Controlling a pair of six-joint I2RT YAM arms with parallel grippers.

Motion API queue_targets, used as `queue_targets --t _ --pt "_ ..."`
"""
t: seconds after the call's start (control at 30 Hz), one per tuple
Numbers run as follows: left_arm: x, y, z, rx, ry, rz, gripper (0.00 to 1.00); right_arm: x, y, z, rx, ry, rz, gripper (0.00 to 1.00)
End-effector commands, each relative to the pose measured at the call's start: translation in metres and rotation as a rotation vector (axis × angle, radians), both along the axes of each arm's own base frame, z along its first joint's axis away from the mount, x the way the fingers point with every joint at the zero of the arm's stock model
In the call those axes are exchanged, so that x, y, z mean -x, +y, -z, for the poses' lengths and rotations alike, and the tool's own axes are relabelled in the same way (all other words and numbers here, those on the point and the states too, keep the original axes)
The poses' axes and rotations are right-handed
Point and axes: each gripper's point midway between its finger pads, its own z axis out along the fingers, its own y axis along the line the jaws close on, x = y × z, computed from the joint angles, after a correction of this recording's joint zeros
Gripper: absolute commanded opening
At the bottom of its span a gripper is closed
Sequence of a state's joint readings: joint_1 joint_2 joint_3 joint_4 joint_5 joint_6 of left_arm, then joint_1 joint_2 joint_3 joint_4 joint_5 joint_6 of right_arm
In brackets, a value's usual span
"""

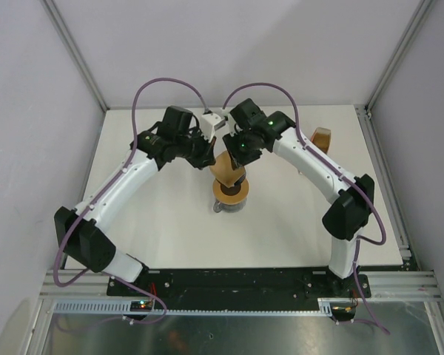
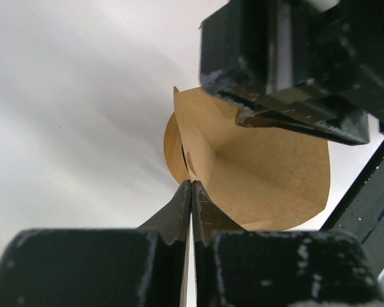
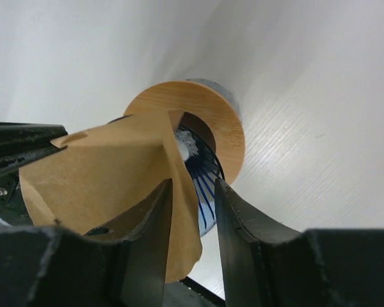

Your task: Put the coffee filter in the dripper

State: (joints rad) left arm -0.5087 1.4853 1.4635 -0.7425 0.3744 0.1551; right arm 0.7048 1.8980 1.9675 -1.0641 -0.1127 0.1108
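Right wrist view: right fingers (image 3: 147,256) parted about coffee filter (image 3: 109,173), left fingers (image 2: 173,224) pinching it; wooden ring (image 3: 227,128) circles dripper (image 3: 201,185).

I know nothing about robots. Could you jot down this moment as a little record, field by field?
Left gripper: shut on the coffee filter at its edge
Right gripper: open, filter paper loose between its fingers
Filter position: tan paper cone, held over the wooden ring, not seated
Dripper: blue ribbed cone at that ring
Far right: stack of filters
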Motion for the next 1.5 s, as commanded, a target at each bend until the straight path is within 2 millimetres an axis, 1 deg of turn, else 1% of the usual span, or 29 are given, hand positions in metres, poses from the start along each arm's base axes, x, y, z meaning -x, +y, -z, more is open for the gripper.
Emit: queue_targets --t 0.0,0.1,0.27,0.47,0.57,0.73,0.83,0.93,1.0,1.07,1.17,1.23,1.47 --pt "0.004 -0.008 0.004 0.021 0.023 0.019 0.02 -0.008 -0.02 -0.034 0.004 -0.132 0.047 0.38" --pt "0.005 -0.009 0.01 0.015 0.036 0.023 0.0 -0.005 -0.028 -0.029 0.023 -0.122 0.06 0.36" --pt "0.007 -0.01 0.013 0.01 0.044 0.027 0.0 0.0 -0.031 -0.017 0.026 -0.09 0.062 0.2" --pt "0.009 -0.01 0.016 0.006 0.049 0.034 0.0 -0.003 -0.034 -0.013 0.035 -0.088 0.077 0.02" --pt "0.009 -0.008 0.019 -0.002 0.047 0.035 0.0 -0.003 -0.037 -0.009 0.042 -0.083 0.084 0.0" --pt "0.012 -0.008 0.024 -0.008 0.06 0.042 0.0 -0.003 -0.031 -0.008 0.025 -0.085 0.08 0.0" --pt "0.013 -0.009 0.025 -0.005 0.066 0.05 0.0 -0.003 -0.026 -0.014 0.007 -0.101 0.07 0.07" --pt "0.013 -0.008 0.025 -0.011 0.056 0.049 0.0 -0.003 -0.024 -0.021 0.003 -0.12 0.07 0.22" --pt "0.011 -0.007 0.022 -0.014 0.042 0.046 0.0 -0.003 -0.025 -0.026 -0.001 -0.135 0.074 0.31" --pt "0.01 -0.006 0.018 -0.014 0.028 0.044 0.0 -0.005 -0.028 -0.031 0.003 -0.153 0.084 0.36" --pt "0.01 -0.006 0.014 -0.011 0.016 0.044 0.0 -0.006 -0.032 -0.035 0.007 -0.172 0.096 0.41" --pt "0.01 -0.005 0.013 -0.012 0.011 0.045 0.01 -0.006 -0.032 -0.034 0.006 -0.171 0.096 0.43" --pt "0.012 -0.005 0.017 -0.016 0.02 0.053 0.06 -0.003 -0.033 -0.007 0.012 -0.125 0.106 0.44"
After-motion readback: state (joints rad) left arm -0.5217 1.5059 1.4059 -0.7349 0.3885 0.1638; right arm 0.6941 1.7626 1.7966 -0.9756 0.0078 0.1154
